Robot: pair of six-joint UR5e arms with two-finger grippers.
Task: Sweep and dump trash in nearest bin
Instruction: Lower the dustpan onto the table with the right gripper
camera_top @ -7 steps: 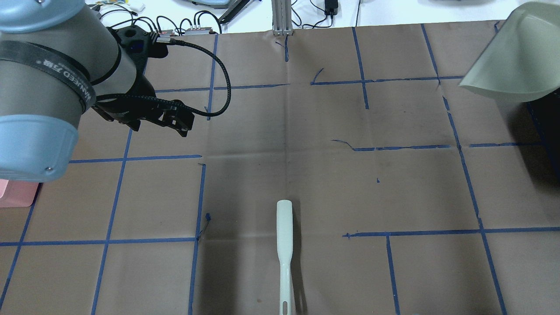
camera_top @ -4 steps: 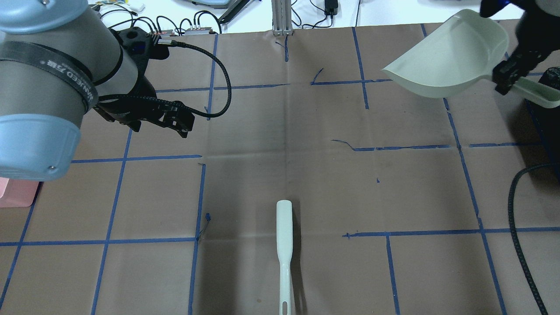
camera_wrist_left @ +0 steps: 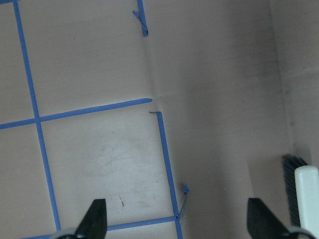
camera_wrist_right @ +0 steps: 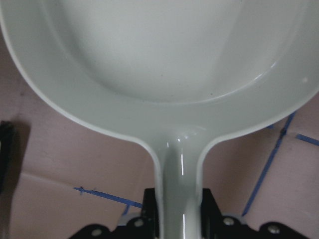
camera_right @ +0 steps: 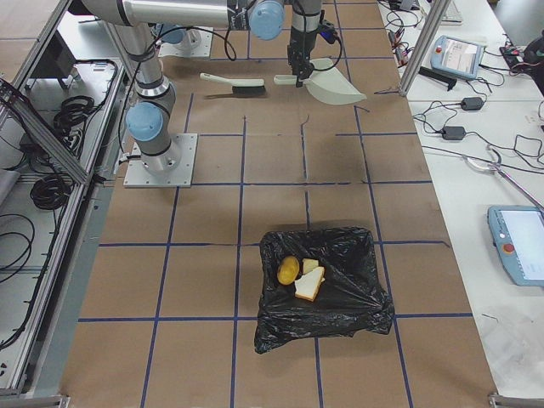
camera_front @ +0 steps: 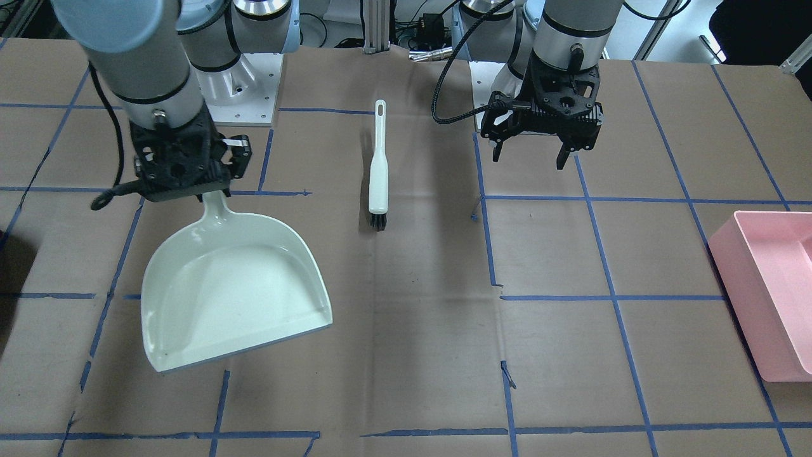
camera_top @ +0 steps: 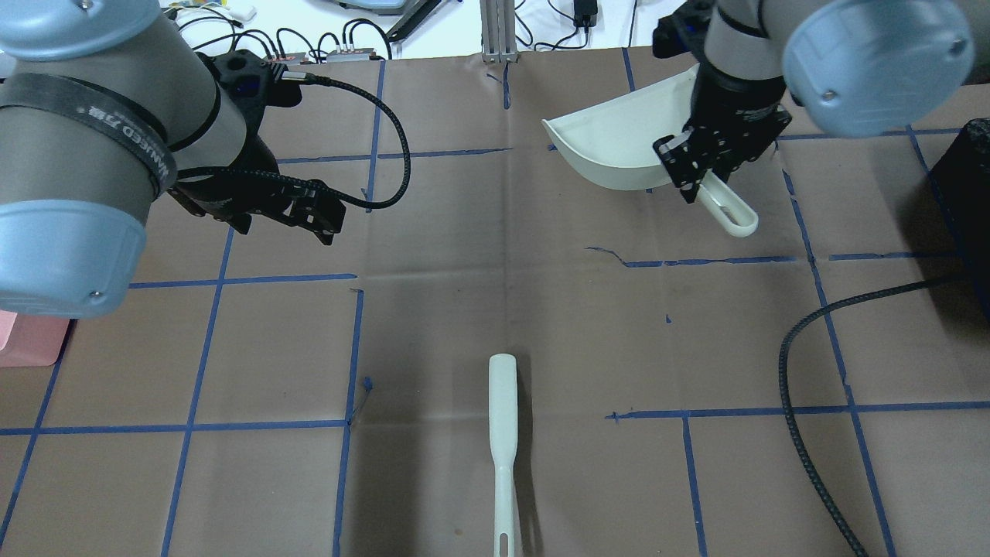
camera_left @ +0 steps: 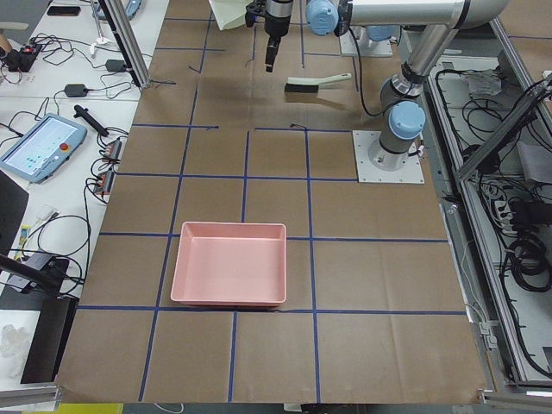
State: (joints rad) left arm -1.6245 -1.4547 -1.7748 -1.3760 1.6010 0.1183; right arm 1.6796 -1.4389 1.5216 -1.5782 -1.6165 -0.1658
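Observation:
The trash lies in the black bag-lined bin [camera_right: 357,255]: a yellow potato-like piece [camera_right: 288,270] and white bread pieces [camera_right: 311,285]. My right gripper [camera_top: 698,182] is shut on the handle of an empty pale green dustpan [camera_top: 619,147] and holds it above the table; the pan also shows in the front view [camera_front: 235,298] and the right wrist view [camera_wrist_right: 164,59]. My left gripper [camera_front: 528,158] is open and empty, hovering above the paper. The pale green brush [camera_top: 503,433] lies on the table between the arms, bristles away from the robot.
A pink bin [camera_left: 231,226] stands at the table's left end, also seen in the front view [camera_front: 780,304]. The black bin's corner [camera_top: 963,209] shows at the overhead view's right edge. A black cable [camera_top: 804,418] trails over the paper on the right.
My right arm has carried the dustpan from the right edge, by the black bin, leftward over the table. The left arm and the brush have not moved.

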